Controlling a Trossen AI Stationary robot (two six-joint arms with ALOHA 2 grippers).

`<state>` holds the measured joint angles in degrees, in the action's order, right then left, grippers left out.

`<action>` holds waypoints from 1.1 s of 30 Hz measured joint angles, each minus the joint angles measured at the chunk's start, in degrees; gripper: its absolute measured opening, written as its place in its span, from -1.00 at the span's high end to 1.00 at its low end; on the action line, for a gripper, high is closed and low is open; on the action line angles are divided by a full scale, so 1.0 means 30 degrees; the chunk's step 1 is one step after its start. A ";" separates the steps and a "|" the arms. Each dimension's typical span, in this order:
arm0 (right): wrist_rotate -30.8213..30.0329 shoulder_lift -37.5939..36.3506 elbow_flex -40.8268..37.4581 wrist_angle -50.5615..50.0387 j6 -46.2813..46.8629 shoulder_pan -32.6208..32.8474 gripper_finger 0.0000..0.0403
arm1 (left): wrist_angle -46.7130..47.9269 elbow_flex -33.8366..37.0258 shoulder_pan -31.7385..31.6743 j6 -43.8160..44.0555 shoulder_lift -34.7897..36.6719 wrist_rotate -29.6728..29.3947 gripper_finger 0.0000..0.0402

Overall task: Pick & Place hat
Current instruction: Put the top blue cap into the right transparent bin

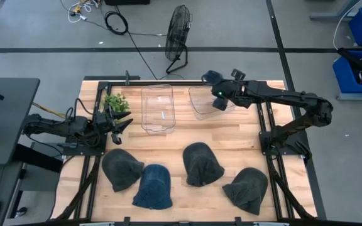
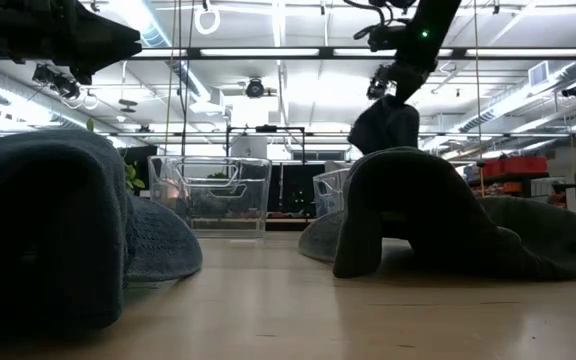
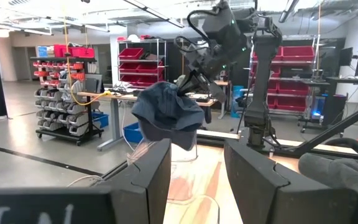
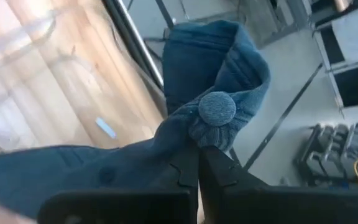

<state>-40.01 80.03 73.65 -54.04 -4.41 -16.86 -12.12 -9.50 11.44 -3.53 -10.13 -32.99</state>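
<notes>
A blue denim cap [image 3: 166, 115] hangs from my right gripper [image 1: 219, 100], which is shut on it above the right clear bin [image 1: 200, 103]. The low view shows the cap [image 2: 386, 125] dangling clear of the table. Four more hats lie crown-up on the near half of the table: a dark one [image 1: 121, 168], a blue one [image 1: 153, 186], and two dark ones [image 1: 201, 163] [image 1: 247, 188]. My left gripper [image 1: 115, 122] waits open at the table's left edge, beside the left clear bin [image 1: 157, 108]. My right gripper pinches the cap's crown right beside the top button [image 4: 216, 109] between its two fingers [image 4: 182, 171], gathering a bunched fold of cloth. The fingers come from above, pointing down. The cap is lifted clear and hangs slack below them, brim [image 4: 55, 171] drooping.
A small green plant [image 1: 115, 102] stands at the far left corner. Both clear bins sit along the far edge. Bare wood [image 1: 168, 141] lies between the bins and the hats. A fan [image 1: 178, 31] stands on the floor beyond the table.
</notes>
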 joint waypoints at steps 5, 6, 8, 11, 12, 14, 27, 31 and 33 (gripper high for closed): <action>-0.0007 0.0000 -0.0031 -0.1369 0.1189 -0.0009 1.00 | 0.0000 0.0000 -0.0004 0.0000 0.0000 0.0000 0.23; 0.0000 0.0000 -0.0098 -0.1287 0.1192 -0.0053 1.00 | 0.0002 0.0000 -0.0004 0.0000 0.0000 0.0000 0.23; 0.0000 0.0000 -0.0360 -0.1069 0.1117 -0.0138 1.00 | 0.0007 0.0000 -0.0005 0.0000 0.0000 0.0000 0.23; 0.0190 -0.0015 -0.1192 -0.0104 0.1119 -0.0329 1.00 | 0.0007 0.0000 -0.0007 0.0000 0.0000 0.0000 0.23; 0.0373 -0.0011 -0.1566 0.0120 0.1116 -0.0371 1.00 | 0.0007 0.0000 0.0000 0.0000 0.0000 0.0000 0.23; 0.0300 0.0000 -0.2294 0.0349 0.1069 -0.0393 1.00 | 0.0007 0.0000 -0.0005 0.0000 0.0000 0.0000 0.23; 0.1192 0.0000 -0.4000 0.2684 0.0613 -0.0488 0.88 | 0.0007 0.0000 -0.0002 -0.0007 0.0000 0.0000 0.23; 0.1163 0.0000 -0.4004 0.3018 0.0603 -0.0495 0.75 | 0.0007 0.0000 -0.0004 -0.0007 0.0000 0.0000 0.23; 0.1164 0.0000 -0.3954 0.3007 0.0597 -0.0495 0.68 | 0.0007 0.0000 -0.0007 -0.0007 0.0000 0.0000 0.23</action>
<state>-36.52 80.03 61.79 -45.02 -2.62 -18.35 -12.10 -9.50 11.42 -3.55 -10.13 -32.99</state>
